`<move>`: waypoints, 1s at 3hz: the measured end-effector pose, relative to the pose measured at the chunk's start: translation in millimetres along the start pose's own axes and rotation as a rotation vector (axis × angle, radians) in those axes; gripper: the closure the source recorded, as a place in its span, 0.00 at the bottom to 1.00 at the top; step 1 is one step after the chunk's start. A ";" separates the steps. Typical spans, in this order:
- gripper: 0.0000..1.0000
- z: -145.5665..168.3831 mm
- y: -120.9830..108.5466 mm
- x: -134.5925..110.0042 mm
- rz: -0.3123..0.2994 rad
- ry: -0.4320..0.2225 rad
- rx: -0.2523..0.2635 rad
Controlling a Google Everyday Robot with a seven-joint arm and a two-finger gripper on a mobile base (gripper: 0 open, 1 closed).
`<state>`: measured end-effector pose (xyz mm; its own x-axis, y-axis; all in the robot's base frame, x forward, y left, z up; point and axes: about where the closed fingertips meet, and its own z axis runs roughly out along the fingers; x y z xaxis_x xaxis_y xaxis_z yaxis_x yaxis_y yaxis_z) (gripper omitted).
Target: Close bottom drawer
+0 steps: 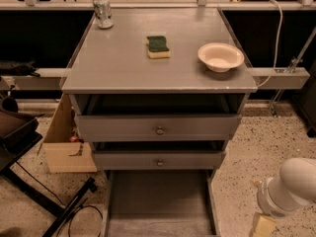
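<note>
The bottom drawer (158, 201) is pulled far out of the grey cabinet. Its long shallow tray runs to the lower edge of the view, so its front panel and knob are out of view. My gripper (263, 226) hangs low at the bottom right, beside the drawer's right side and apart from it. The white arm (291, 186) sits above the gripper. Only the gripper's yellowish upper part shows, and the rest is cut off by the frame edge.
The top drawer (159, 128) and middle drawer (159, 160) stick out slightly. On the cabinet top (118, 68) stand a can (103, 11), a green sponge (158, 47) and a bowl (220, 57). A cardboard box (64, 142), black stand legs (64, 211) and a cable lie to the left.
</note>
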<state>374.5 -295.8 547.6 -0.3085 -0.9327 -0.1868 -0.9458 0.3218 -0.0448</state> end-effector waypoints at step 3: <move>0.39 120.5 44.4 31.2 0.004 -0.071 -0.103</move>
<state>335.2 -291.0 421.6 -0.3076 -0.9165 -0.2559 -0.9512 0.3036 0.0562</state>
